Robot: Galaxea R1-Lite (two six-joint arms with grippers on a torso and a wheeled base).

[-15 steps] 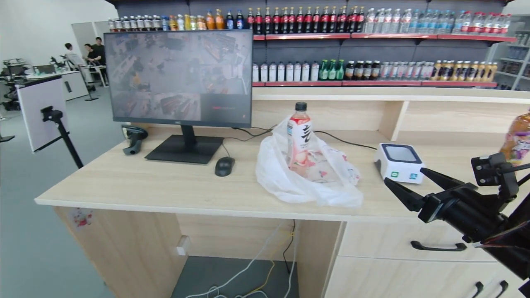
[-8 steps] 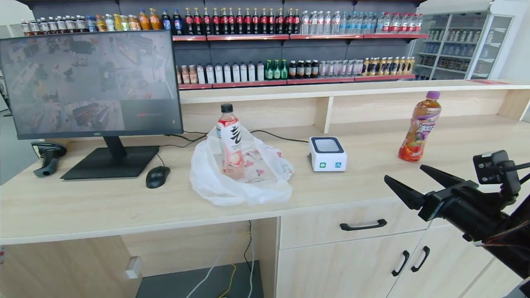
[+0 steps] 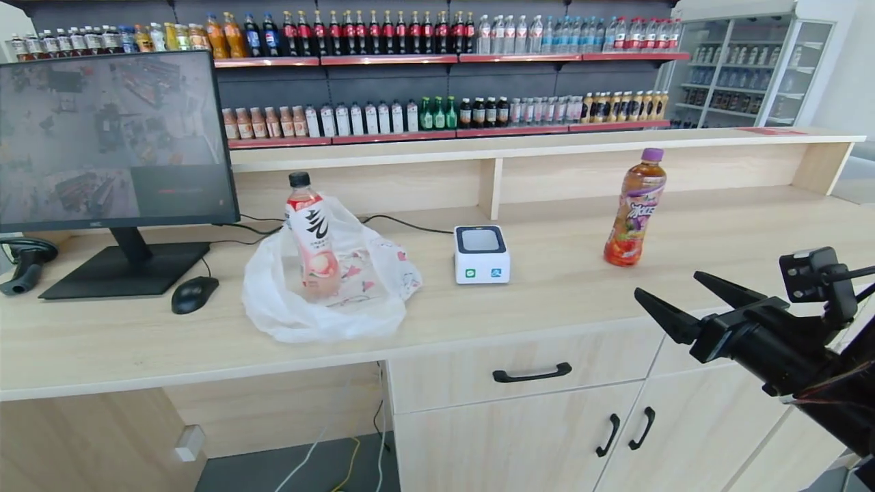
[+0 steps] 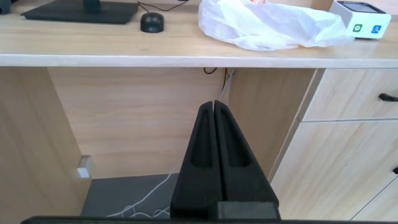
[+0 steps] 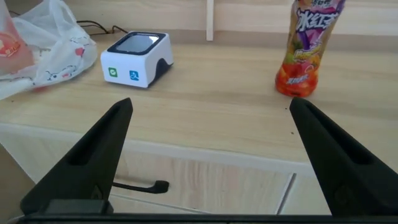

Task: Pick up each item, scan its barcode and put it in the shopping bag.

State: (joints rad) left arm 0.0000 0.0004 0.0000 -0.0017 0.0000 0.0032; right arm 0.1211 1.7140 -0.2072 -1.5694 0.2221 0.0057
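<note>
An orange-drink bottle with a purple cap (image 3: 634, 208) (image 5: 308, 50) stands upright on the counter, right of the white barcode scanner (image 3: 481, 254) (image 5: 137, 58). A pink-labelled bottle (image 3: 312, 236) stands inside the white plastic shopping bag (image 3: 328, 294) (image 4: 273, 25) (image 5: 37, 50). My right gripper (image 3: 673, 299) (image 5: 211, 155) is open, held in front of the counter's edge, short of the orange bottle and lower than it. My left gripper (image 4: 214, 109) is shut with nothing in it, at about counter-top height in front of the counter's edge.
A monitor (image 3: 109, 137), a mouse (image 3: 193, 294) (image 4: 152, 22) and a handheld scanner (image 3: 24, 263) sit at the counter's left. Drawers and cabinet doors with black handles (image 3: 532, 374) front the counter. Shelves of bottles (image 3: 437, 75) line the back wall.
The head camera has swung right, shifting the whole scene leftward and bringing the orange bottle fully into view. The right gripper stays open in the same spot in the picture.
</note>
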